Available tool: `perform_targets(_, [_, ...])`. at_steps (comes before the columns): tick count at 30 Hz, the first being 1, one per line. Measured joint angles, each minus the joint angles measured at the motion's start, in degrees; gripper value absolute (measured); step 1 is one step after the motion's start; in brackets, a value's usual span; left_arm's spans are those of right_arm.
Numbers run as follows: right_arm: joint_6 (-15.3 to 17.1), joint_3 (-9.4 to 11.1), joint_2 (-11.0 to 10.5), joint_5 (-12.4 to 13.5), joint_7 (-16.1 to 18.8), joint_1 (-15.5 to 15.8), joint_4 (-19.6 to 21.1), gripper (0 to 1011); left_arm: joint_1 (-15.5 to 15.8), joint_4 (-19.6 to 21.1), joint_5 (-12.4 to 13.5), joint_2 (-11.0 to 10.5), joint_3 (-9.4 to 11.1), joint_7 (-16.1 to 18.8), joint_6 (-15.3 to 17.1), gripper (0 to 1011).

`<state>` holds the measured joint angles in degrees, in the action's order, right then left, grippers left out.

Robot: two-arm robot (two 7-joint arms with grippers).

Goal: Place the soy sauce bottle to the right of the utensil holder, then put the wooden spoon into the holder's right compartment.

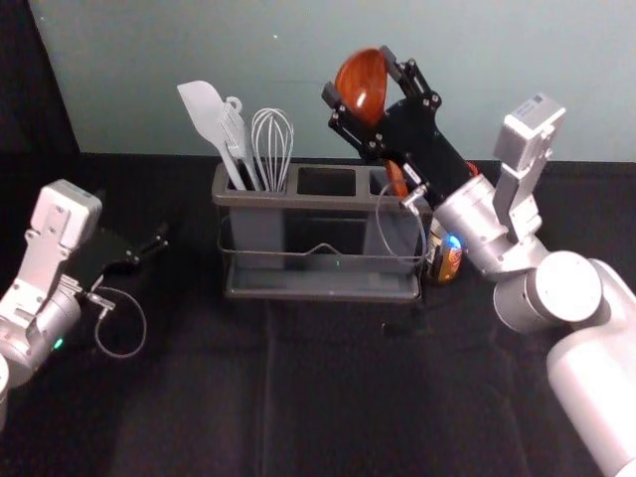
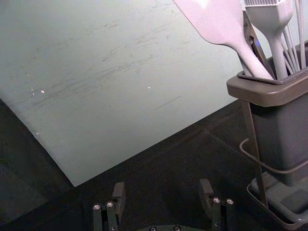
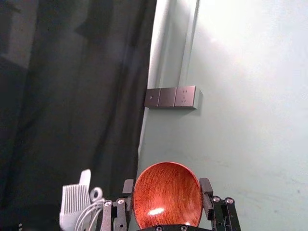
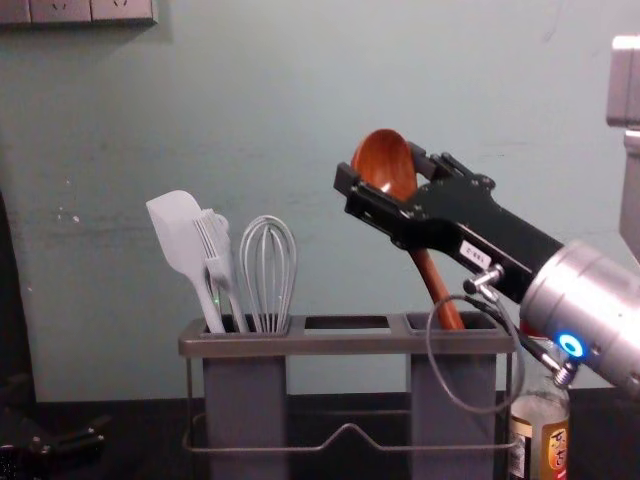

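Black cloth (image 1: 328, 397) on desk, pale green wall (image 1: 139, 60) behind. Left gripper (image 2: 162, 192) idle at left, fingers apart. Soy sauce bottle (image 4: 540, 430) upright just right of the utensil holder (image 4: 345, 345), as asked. Wooden spoon (image 4: 436, 285) leaning, handle end in the holder's right compartment (image 4: 452, 400). Right gripper (image 4: 382, 168) above it, fingers clamped on the bowl (image 1: 361, 84): likely held there so the handle can lead. Next, probably lower and let go.

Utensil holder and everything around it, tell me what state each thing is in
Utensil holder, upright
Spatula, standing in left compartment
Brush, standing there
Whisk, standing there
Wooden spoon, bowl up, handle down in right compartment
Soy sauce bottle, upright
Right hand, shut on spoon
Left hand, open, empty
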<state>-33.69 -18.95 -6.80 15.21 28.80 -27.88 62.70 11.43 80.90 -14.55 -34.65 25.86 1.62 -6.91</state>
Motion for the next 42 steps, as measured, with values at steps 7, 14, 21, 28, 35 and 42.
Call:
perform_targets(7, [-0.33,0.7,-0.18,-0.01,0.01,2.03,0.64,838,0.0,0.0,0.0,0.0,0.0,0.0,0.0,1005])
perform_targets(14, [-1.3,1.89,0.22,0.11,-0.76,3.92,0.91,838,0.0,0.0,0.0,0.0,0.0,0.0,0.0,1005])
perform_targets(21, [-1.85,2.86,0.78,0.36,-1.16,4.98,0.88,838,0.0,0.0,0.0,0.0,0.0,0.0,0.0,1005])
perform_targets(28, [-2.37,3.5,1.14,0.47,-1.13,5.55,0.67,837,0.0,0.0,0.0,0.0,0.0,0.0,0.0,1005])
perform_targets(35, [-2.66,4.08,1.44,0.46,-1.11,5.77,0.6,974,0.0,0.0,0.0,0.0,0.0,0.0,0.0,1005])
perform_targets(42, [-2.83,4.53,1.66,0.46,-1.11,5.9,0.62,1003,0.0,0.0,0.0,0.0,0.0,0.0,0.0,1005])
